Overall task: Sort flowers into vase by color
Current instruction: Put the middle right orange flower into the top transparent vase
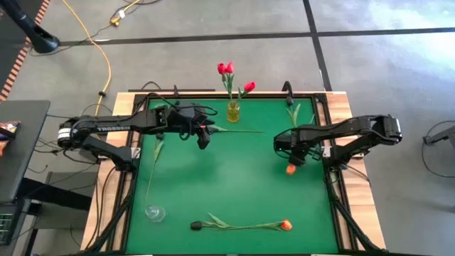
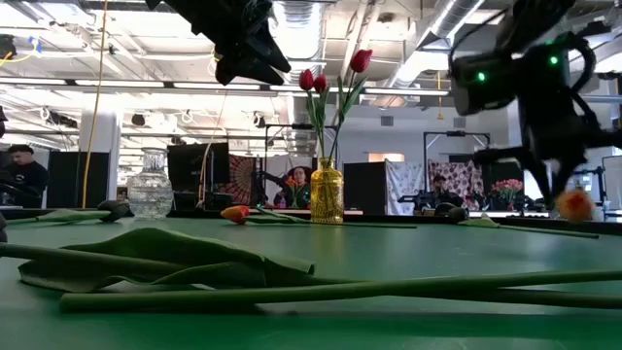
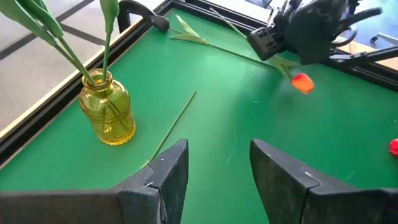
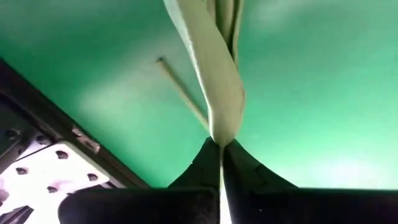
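Observation:
A yellow vase (image 1: 233,112) (image 3: 109,109) stands near the table's far edge with red tulips (image 1: 226,69) in it. My left gripper (image 1: 204,136) (image 3: 217,168) hovers open just to its near left, above a red-orange tulip lying on the mat. My right gripper (image 1: 295,153) (image 4: 221,149), over the table's right half, is shut on an orange tulip whose head (image 1: 291,169) (image 2: 573,204) (image 3: 302,82) hangs below it. A clear glass vase (image 1: 154,212) (image 2: 151,185) stands near the near left corner. My right gripper pinches the orange tulip's pale green leaf and stem (image 4: 221,134) between its two fingertips. The fingers come from above, pointing down. The flower is lifted clear of the mat, its orange head (image 2: 573,204) hanging below the fingers.
A near-black tulip (image 1: 195,225) and an orange tulip (image 1: 285,225) lie with crossed stems along the near edge. Another near-black tulip (image 1: 288,89) lies with its leaf (image 1: 293,114) by the far right corner. A long stem (image 1: 155,160) lies along the left side. The mat's middle is bare.

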